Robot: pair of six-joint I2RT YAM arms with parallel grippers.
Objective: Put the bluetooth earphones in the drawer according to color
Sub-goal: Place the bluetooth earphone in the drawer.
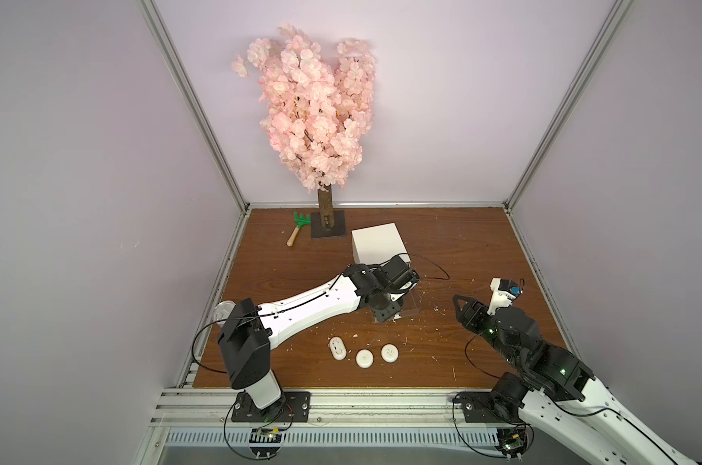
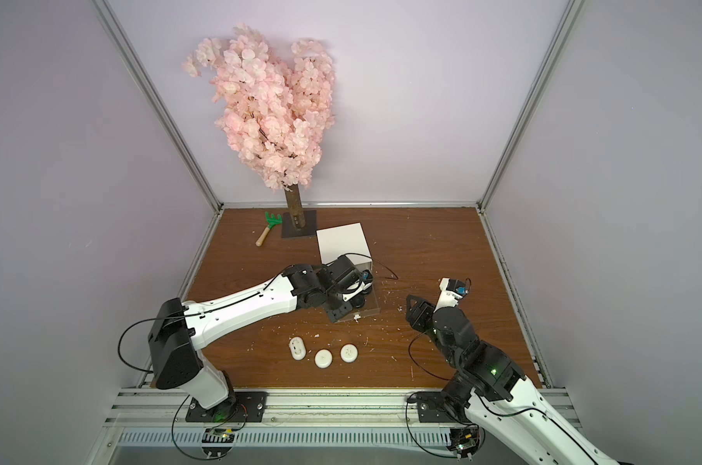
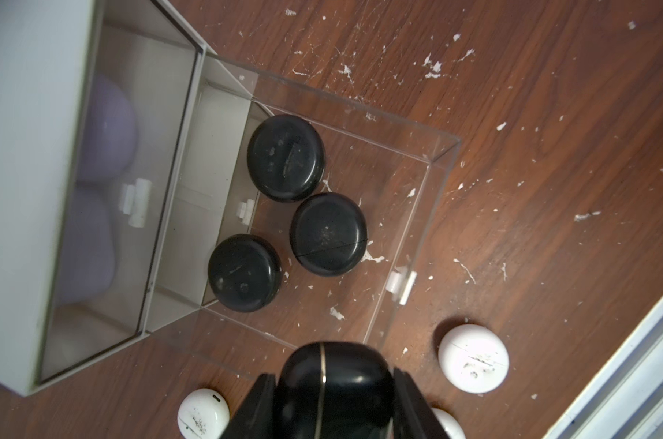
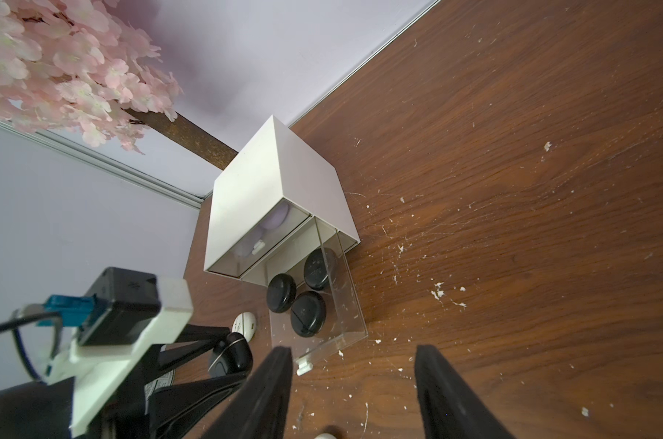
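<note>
My left claw (image 3: 335,399) grips a black case (image 3: 333,365); I centre it over the open drawer's (image 3: 398,182) bare front before releasing.

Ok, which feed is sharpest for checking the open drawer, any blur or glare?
Left wrist view: the open drawer and three black cases are sharp, the held black case soft. Right wrist view: the right gripper is blurred up close. In both top views the left arm mostly covers the drawer.

Black earphone cases (image 3: 286,157) look glossy and scuffed, the drawer (image 3: 425,213) clear plastic, the tabletop (image 3: 550,152) scratched wood-grain.
</note>
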